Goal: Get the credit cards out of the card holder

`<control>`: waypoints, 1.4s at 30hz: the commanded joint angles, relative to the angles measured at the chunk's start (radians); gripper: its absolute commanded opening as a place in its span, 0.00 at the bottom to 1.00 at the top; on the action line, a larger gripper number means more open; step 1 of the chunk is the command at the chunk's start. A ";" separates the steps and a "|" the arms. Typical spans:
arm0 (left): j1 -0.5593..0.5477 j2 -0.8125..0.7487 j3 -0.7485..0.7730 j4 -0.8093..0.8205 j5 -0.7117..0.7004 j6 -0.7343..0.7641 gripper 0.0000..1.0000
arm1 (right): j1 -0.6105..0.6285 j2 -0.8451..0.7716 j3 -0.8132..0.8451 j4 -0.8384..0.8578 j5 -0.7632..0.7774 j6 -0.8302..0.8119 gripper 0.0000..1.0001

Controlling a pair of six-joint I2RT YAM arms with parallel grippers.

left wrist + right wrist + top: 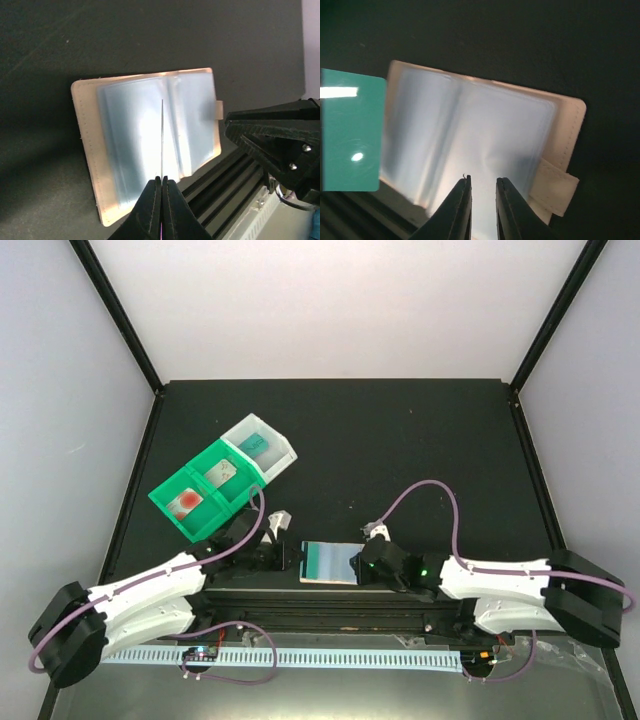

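1. Left wrist view showed the left gripper (162,179) with its jaws pressed fully together on a teal credit card (162,135). The card appeared there only as a thin edge-on line above the card holder (125,150).
2. The card holder lay open and flat on the table (420,440) at its near edge, between the two grippers. Other cards sat in the green bin (175,495) and the white bin (285,452).
3. The right gripper (483,181) hung over the holder's pale blue panel beside the strap tab (552,192). Its jaws stood a narrow slit apart with nothing between them.
4. The card looked light, stiff and slick, so a firm pinch on a short edge probably suited it. The holder looked soft and light enough to slide or lift, and its peach rim seemed the best place to pin it.
5. Glare washed out the clear sleeves, so any remaining cards could not be made out. Whether the right fingertips touched the panel was unclear, and the teal card was cut off in the right wrist view.
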 commanded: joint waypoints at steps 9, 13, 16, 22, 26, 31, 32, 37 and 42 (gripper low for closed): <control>0.009 -0.158 0.021 -0.033 0.018 -0.012 0.02 | -0.003 -0.173 0.110 0.007 -0.057 -0.516 0.28; 0.013 -0.208 0.016 -0.004 0.030 -0.112 0.01 | 0.004 -0.203 0.079 0.124 -0.116 -0.708 0.33; 0.018 -0.248 0.007 0.004 0.020 -0.180 0.02 | 0.007 -0.240 0.027 0.233 -0.158 -0.838 0.34; 0.029 -0.387 -0.061 0.042 -0.054 -0.387 0.02 | 0.006 -0.341 -0.037 0.383 -0.257 -1.087 0.36; 0.030 -0.492 -0.101 0.063 -0.083 -0.507 0.02 | 0.008 -0.348 -0.045 0.428 -0.330 -1.263 0.38; 0.030 -0.585 -0.096 0.048 -0.096 -0.590 0.02 | 0.008 -0.277 0.012 0.394 -0.286 -1.400 0.40; 0.030 -0.599 -0.091 0.044 -0.096 -0.598 0.02 | 0.008 -0.263 0.024 0.387 -0.286 -1.421 0.43; 0.030 -0.615 -0.041 -0.030 -0.076 -0.612 0.02 | 0.011 -0.224 0.054 0.371 -0.298 -1.523 0.50; 0.030 -0.623 -0.047 -0.021 -0.037 -0.655 0.02 | 0.016 -0.201 0.045 0.435 -0.283 -1.602 0.51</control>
